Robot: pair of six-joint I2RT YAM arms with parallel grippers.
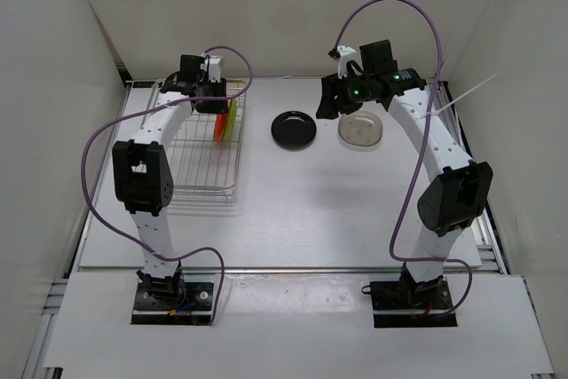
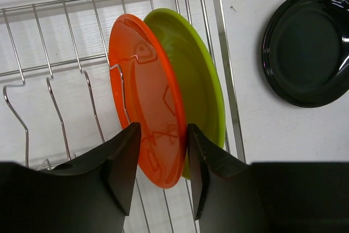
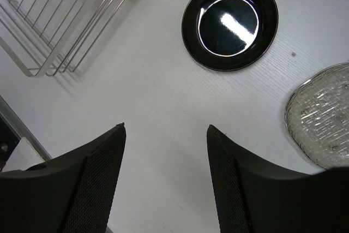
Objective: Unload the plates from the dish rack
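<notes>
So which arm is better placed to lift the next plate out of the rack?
Left. The left pincer straddles the orange plate standing in the dish rack, a finger either side. The right pincer hangs open over bare table by the black plate and clear plate.

Robotics lab cell here: white panel walls (image 1: 53, 86) around a white worktop (image 1: 311, 210), left arm (image 1: 142, 175) and right arm (image 1: 444, 184) bolted down.

orange plate (image 2: 147, 96), green plate (image 2: 204, 75) upright in rack (image 2: 54, 42)

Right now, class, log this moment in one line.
dish rack: orange-red plate, lime green plate; table: black plate, clear plate; left gripper: astride orange-red plate; right gripper: open
</notes>
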